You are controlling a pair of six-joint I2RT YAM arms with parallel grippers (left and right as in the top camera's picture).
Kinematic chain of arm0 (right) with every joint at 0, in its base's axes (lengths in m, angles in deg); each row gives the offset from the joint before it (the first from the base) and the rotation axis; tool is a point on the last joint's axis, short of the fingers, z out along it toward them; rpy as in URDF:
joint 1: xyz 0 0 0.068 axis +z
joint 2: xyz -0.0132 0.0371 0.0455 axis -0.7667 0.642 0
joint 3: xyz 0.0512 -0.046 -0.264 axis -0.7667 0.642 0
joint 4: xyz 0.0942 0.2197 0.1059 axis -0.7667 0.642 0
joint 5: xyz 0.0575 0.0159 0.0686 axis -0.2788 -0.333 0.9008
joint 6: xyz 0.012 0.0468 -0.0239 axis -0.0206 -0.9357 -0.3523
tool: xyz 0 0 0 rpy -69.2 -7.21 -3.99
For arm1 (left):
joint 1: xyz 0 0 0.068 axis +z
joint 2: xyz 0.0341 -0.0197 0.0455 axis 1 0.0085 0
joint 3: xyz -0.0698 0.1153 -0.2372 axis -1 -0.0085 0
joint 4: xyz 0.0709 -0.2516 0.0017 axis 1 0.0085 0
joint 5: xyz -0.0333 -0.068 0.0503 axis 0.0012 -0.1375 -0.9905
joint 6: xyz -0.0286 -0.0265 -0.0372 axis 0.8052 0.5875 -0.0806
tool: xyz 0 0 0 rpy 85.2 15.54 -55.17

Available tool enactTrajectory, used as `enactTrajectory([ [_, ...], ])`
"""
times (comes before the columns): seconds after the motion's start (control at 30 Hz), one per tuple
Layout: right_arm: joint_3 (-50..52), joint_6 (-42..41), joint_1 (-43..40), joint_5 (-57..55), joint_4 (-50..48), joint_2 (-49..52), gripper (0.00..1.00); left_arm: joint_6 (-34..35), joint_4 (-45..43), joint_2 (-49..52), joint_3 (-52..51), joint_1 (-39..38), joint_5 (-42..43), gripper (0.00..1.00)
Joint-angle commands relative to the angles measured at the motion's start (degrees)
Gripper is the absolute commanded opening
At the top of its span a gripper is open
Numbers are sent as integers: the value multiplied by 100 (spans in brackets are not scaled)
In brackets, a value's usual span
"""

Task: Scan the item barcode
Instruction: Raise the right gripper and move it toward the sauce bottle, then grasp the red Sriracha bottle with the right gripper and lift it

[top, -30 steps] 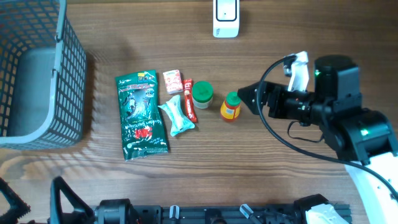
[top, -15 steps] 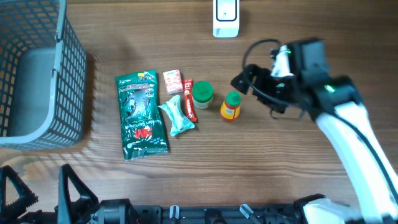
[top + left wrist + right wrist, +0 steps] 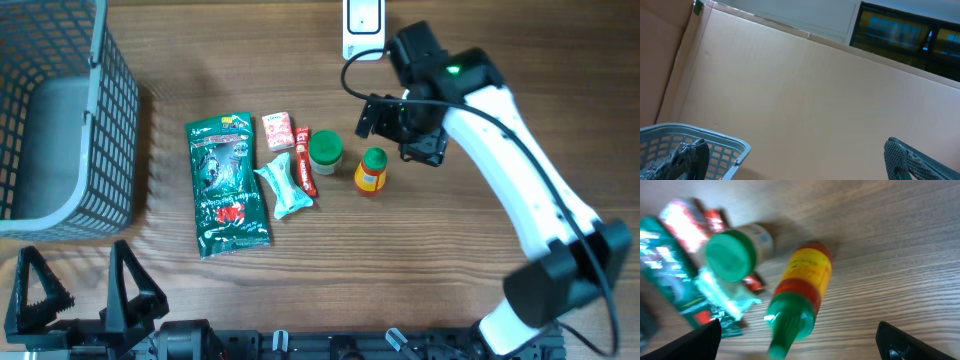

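Bottle [image 3: 802, 282], green cap, yellow label, red band, body seemingly orange

Even bright light — blurred wrist close-up

You get table [image 3: 450, 280]: warm brown wood, fine streaky grain. Basket [image 3: 112, 120]: grey-blue mesh. Big packet [image 3: 228, 185]: dark green, red splash low down, white print. Pouch [image 3: 284, 187]: pale mint and white. Stick pack [image 3: 305, 162]: red, pale lettering. Small packet [image 3: 278, 131]: white with red, maybe some orange, print too blurred for you to tell. Jar [image 3: 325, 152]: bright green lid, white body. Bottle [image 3: 807, 275], your wrist view: yellow body, red band, green cap. Scanner [image 3: 363, 30]: white, dark-outlined pale window. Your right arm [image 3: 520, 190]: white shell, black joints, green light.
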Motion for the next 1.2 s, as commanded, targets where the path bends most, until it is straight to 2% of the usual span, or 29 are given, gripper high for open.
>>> enactTrajectory([
  [0.0,-50,199,304,-367,96,612,99,48,-22,-17,-17,42,-39,100],
  [0.27,-46,323,575,-490,118,1320,99,48,-20,-17,-17,42,-39,100],
  [0.7,-24,448,581,-490,118,1685,54,48,-20,-17,-17,42,-39,100],
  [0.83,-24,485,581,-474,120,1685,48,48,-20,-17,-17,42,-39,100],
  [0.97,-26,1095,553,66,118,1685,41,48,-20,-17,-17,42,-39,100],
  [1.17,-26,1633,376,896,173,1685,39,48,-17,-17,-17,42,-39,100],
])
